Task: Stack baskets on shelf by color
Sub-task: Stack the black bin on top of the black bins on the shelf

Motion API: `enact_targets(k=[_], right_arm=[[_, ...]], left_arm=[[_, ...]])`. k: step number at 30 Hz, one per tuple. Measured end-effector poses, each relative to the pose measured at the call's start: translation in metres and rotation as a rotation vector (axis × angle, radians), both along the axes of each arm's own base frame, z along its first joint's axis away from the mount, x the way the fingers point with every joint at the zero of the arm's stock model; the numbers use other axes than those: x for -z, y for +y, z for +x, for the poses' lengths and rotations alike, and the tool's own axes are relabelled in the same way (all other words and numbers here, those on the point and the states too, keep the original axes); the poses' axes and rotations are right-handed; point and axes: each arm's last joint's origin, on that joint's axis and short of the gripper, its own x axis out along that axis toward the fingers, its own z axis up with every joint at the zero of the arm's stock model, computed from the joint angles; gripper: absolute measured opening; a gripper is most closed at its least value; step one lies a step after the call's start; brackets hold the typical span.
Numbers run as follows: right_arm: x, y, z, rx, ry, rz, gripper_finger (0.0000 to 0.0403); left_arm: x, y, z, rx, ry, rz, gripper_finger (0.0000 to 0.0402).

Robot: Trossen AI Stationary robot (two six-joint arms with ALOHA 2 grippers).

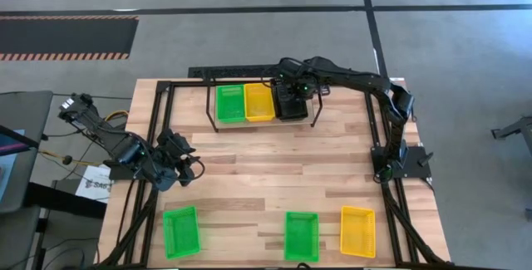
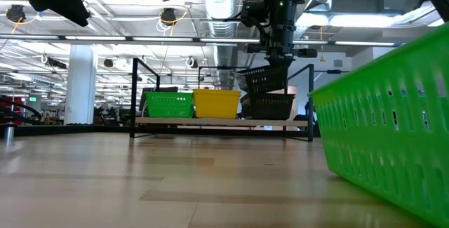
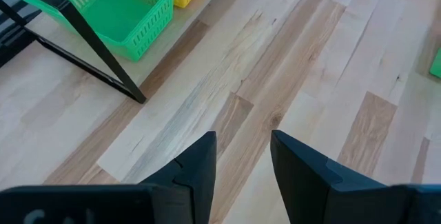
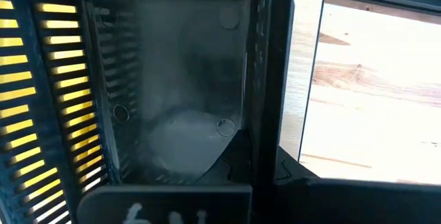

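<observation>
Across the wide wooden tabletop (image 1: 274, 183) we keep three loose mesh baskets near the front edge. On the light wooden shelf (image 2: 210, 121) green, yellow and black sit sorted. Our right gripper (image 2: 280, 54) clamps a tilted black plastic mesh basket (image 2: 265, 79) over its match (image 2: 272, 106), to nest by colour. Our left gripper (image 3: 241, 162) waits, fingers parted, empty.

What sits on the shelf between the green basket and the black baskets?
A yellow basket, seen in the high and low views, between the green basket and black baskets.

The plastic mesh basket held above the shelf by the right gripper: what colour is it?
Black; the low view shows it best, tilted over another black basket.
</observation>
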Motion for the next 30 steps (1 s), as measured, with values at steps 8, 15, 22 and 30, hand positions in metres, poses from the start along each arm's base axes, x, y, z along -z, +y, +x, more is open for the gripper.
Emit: enact_targets(k=[8, 15, 22, 30], right_arm=[[0.0, 0.0, 0.0, -0.016, 0.005, -0.002, 0.0006], [0.0, 0.0, 0.0, -0.024, 0.007, -0.003, 0.0004], [0.0, 0.0, 0.0, -0.028, 0.009, -0.003, 0.0007], [-0.0001, -0.0002, 0.0004, -0.042, 0.009, -0.008, 0.0005]], left_arm=[[0.0, 0.0, 0.0, 0.0, 0.0, 0.0, 0.0125], [0.0, 0.0, 0.0, -0.003, -0.001, -0.001, 0.0125], [0.0, 0.0, 0.0, -0.003, -0.002, -0.001, 0.0125], [0.0, 0.0001, 0.0, -0.006, -0.003, -0.002, 0.0125]])
